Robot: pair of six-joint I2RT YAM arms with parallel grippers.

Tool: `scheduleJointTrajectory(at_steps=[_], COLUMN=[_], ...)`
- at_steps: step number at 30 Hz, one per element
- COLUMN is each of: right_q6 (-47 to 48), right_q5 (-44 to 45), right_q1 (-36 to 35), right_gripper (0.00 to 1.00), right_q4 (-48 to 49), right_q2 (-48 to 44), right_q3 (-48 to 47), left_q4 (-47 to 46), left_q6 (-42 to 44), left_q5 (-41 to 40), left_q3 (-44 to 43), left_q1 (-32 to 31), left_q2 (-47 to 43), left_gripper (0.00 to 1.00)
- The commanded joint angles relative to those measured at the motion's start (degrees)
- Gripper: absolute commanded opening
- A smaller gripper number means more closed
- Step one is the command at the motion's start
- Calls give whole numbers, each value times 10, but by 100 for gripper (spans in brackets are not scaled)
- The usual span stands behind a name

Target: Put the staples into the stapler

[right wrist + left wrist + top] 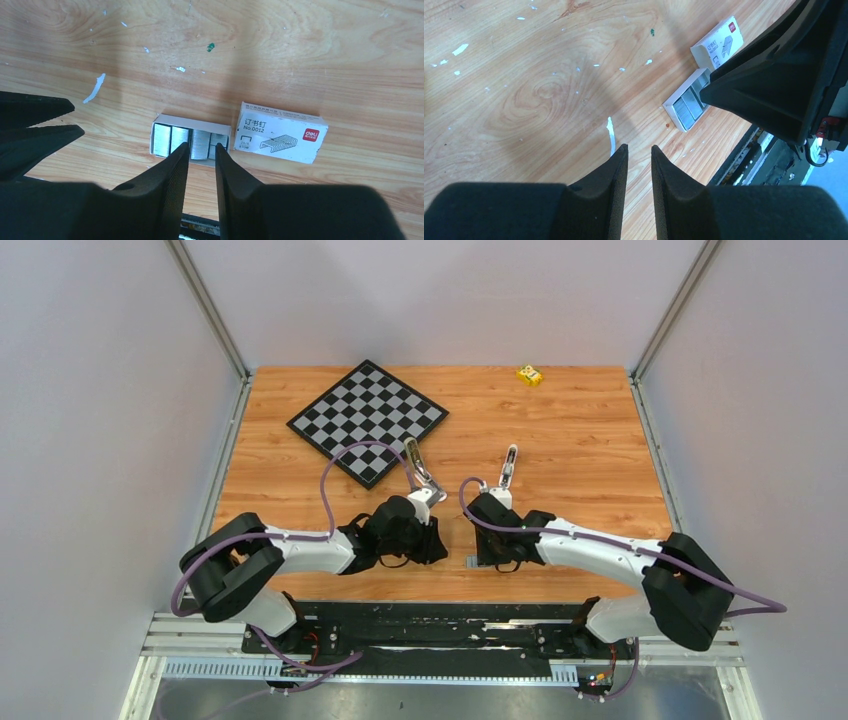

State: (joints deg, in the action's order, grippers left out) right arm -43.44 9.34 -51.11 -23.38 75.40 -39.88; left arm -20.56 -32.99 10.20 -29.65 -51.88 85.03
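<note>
**Close to the pick, but it could slip**

Right wrist view: The right claw (201, 146) hangs right over the tray (192, 120). Its fingers are a little apart, with nothing clamped. The staples (172, 140) lie side by side in the tray. The box (280, 132) sits just beside the tray, on the right. The left claw (77, 119) waits near the tray, on the left.

Left wrist view: The left claw hangs over bare wood near the tray. Its fingers are a little apart too, and nothing is between them.

Top view: The left arm (300, 550) and right arm (600, 555) lean in together at the near edge of the table (600, 440). The chessboard (368, 422) lies far from the tray. The stapler cannot be picked out for sure.

What could go wrong: The gap in the right claw looks small. It may land on top of the staples, not around one strip. It may also catch the tray wall and drag the tray along. A strip may snap if squeezed hard. The two claws are close and could bump.
</note>
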Motion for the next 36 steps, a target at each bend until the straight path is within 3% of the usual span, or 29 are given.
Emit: scheduleJointTrajectory(at_steps=[1, 5, 20, 36], right_q6=[6, 5, 0, -2], right_q5=[-5, -8, -23, -31], right_q1=[-8, -8, -5, -1], right_gripper=[31, 36, 37, 49], right_q4=[8, 18, 55, 67], right_q2=[0, -15, -43, -45], right_q3=[15, 25, 53, 62], left_q4=[-33, -65, -137, -181], left_q6=[4, -9, -45, -67], left_q5=[24, 44, 78, 98], left_q3=[-18, -23, -22, -29], left_q1=[0, -2, -6, -9], left_q2=[20, 44, 101, 139], left_gripper=[26, 23, 9, 8])
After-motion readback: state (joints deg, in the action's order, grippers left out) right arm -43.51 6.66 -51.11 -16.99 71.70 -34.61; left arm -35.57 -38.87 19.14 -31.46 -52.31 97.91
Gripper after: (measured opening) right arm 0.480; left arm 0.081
